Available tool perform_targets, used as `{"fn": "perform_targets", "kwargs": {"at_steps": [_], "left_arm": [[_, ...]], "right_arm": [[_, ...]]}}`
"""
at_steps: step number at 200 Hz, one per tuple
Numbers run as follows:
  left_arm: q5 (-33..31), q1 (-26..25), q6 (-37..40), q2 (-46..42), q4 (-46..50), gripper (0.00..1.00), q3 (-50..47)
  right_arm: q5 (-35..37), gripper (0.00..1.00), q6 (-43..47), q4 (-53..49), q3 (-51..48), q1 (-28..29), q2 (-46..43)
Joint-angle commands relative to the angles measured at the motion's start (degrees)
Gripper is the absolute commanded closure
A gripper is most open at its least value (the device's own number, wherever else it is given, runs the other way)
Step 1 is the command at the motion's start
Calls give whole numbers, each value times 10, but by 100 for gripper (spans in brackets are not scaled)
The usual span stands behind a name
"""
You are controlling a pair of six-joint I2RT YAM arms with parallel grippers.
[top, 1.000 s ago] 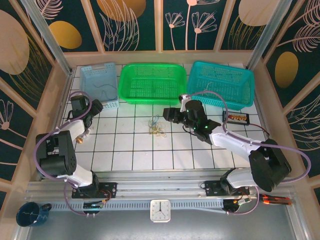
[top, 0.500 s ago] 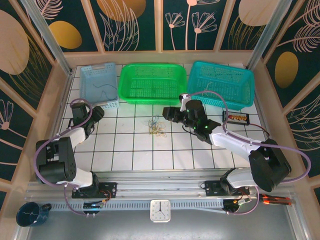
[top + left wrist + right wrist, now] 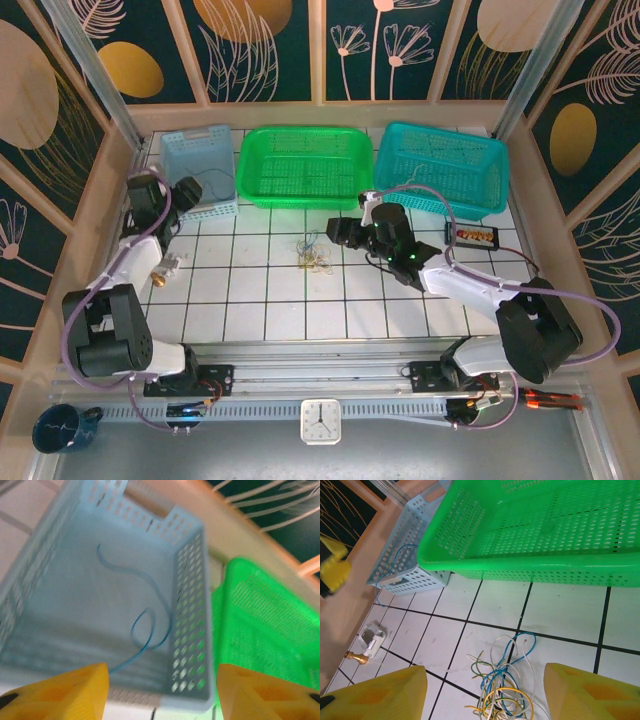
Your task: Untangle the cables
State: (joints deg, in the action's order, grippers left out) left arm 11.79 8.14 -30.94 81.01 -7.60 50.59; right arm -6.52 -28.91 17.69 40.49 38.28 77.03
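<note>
- White tiles with dark grout cover the worktop [image 3: 250, 300], boxed in by a pale wooden frame and dark panels painted with gold and white leaves.
- Three baskets stand along the far edge: a small pale blue basket [image 3: 200, 160] at far left, a green basket [image 3: 300, 165] in the middle and a teal basket [image 3: 440, 165] at right.
- One bundle of cables [image 3: 316, 255] lies on the tiles mid-worktop, just near of the green basket. It has blue, white, green and yellow strands, too knotted to count.
- One blue wire [image 3: 145, 615] lies curled on the floor of the pale blue basket.
- Two arms are in view.
- On the left gripper [image 3: 161, 680] the fingers are apart with nothing between them. It hangs at the near wall of the pale blue basket.
- On the right gripper [image 3: 335, 232] the fingers are also apart and hold nothing. It is just right of the cables and not touching them.
- One small white plug [image 3: 165, 268] with a brass tip lies at the left side of the worktop.
- One small board [image 3: 472, 236] sits at the right, its parts too small to make out.
- One clock [image 3: 320, 420] and one dark blue mug [image 3: 60, 428] sit past the near edge.
- Both wrist views cut off the yellow fingers at the bottom edge, and the left wrist view is blurred.
</note>
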Motion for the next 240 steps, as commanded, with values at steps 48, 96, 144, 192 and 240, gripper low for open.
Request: {"fn": "perform_targets", "kwargs": {"at_steps": [48, 96, 144, 192, 240], "left_arm": [[-45, 3, 146, 163, 230, 42, 235], [-78, -18, 190, 215, 256, 42, 268], [-135, -61, 222, 255, 274, 41, 294], [-144, -62, 224, 277, 276, 42, 300], [-144, -63, 229, 293, 277, 50, 295]], "right_arm": [[-5, 37, -3, 11, 1, -4, -6], [-13, 37, -5, 12, 5, -4, 2], [-18, 37, -11, 18, 9, -3, 9], [-11, 37, -10, 12, 5, -3, 1], [-10, 37, -10, 13, 2, -3, -1]]}}
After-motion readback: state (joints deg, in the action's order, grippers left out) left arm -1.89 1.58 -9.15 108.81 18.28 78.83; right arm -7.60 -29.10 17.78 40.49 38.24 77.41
